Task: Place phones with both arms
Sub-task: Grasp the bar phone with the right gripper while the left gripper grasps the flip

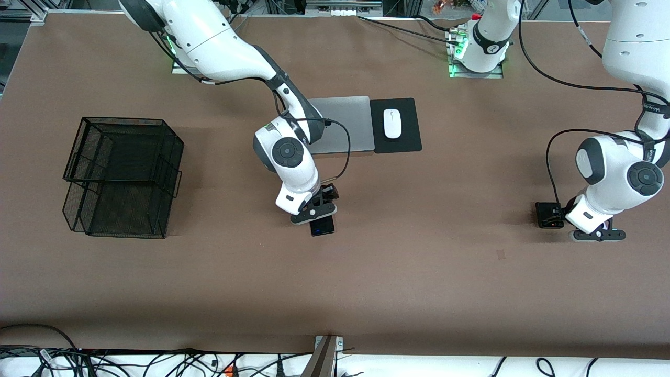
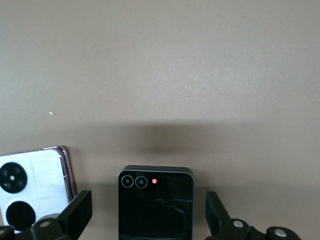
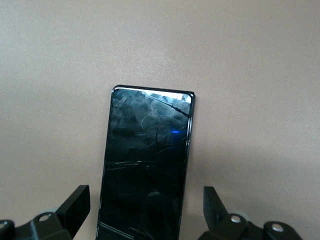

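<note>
Both grippers low over phones, jaws wide, nothing held.

Front view: your left gripper (image 1: pixel 598 235) hangs low, just beside the small squarish black phone (image 1: pixel 549 215) at the left arm's end of the table; your right gripper (image 1: pixel 314 213) sits over the long black phone (image 1: pixel 322 225) mid-table. Both wrists point down.
Left wrist view: fingers (image 2: pixel 77 212) stand wide astride the small black phone, apart from it. Watch the lavender-white phone (image 2: pixel 32 187) just beside one finger; closing could nudge or pinch it.
Right wrist view: fingers (image 3: pixel 75 205) stand wide astride the long phone, which lies slightly askew between them, so closing may twist it or let it slip.
</note>
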{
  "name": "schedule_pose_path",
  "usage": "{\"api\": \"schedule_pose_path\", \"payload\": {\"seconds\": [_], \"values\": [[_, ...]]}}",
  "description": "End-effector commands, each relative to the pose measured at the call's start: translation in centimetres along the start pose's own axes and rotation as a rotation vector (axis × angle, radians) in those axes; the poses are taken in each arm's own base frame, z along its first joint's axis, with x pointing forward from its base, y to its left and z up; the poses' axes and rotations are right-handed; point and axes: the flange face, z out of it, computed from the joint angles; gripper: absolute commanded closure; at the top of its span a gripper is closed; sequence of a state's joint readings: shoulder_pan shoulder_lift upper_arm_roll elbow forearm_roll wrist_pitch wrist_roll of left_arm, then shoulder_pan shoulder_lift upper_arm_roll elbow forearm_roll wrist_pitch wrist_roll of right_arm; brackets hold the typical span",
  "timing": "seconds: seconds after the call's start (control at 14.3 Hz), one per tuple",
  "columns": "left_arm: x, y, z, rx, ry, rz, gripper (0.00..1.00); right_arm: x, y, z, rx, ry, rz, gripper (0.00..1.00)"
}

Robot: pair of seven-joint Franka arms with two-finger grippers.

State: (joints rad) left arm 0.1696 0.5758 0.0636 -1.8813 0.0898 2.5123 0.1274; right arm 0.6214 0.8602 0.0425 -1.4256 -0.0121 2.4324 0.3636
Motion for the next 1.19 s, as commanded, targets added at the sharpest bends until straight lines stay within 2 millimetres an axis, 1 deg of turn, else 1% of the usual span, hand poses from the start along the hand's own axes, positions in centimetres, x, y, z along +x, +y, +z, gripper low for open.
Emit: {"api": "schedule_pose_path", "payload": {"seconds": [0.0,0.21,0.28,0.49,0.98,1.12], "values": [[-1.1,0.0,0.6,-0.012,0.041,-0.025,0.00,0.3,-0.8,0.7,0.001,0.034,-0.015,0.00],[-1.4,0.1,1.0,-0.014,0.036,-0.024,0.00,0.2,-0.8,1.0,0.001,0.034,-0.013,0.00],[-1.5,-0.2,1.2,-0.014,0.034,-0.030,0.00,0.2,-0.8,1.0,0.000,0.035,-0.016,0.00],[-1.7,-0.1,2.4,-0.013,0.044,-0.042,0.00,0.2,-0.6,1.4,-0.006,0.030,-0.020,0.00],[-1.8,0.1,3.5,-0.013,0.053,-0.056,0.00,0.1,-0.7,1.5,-0.011,0.031,-0.024,0.00],[-2.0,0.1,3.9,-0.014,0.046,-0.056,0.00,-0.1,-0.9,2.0,-0.014,0.027,-0.029,0.00]]}}
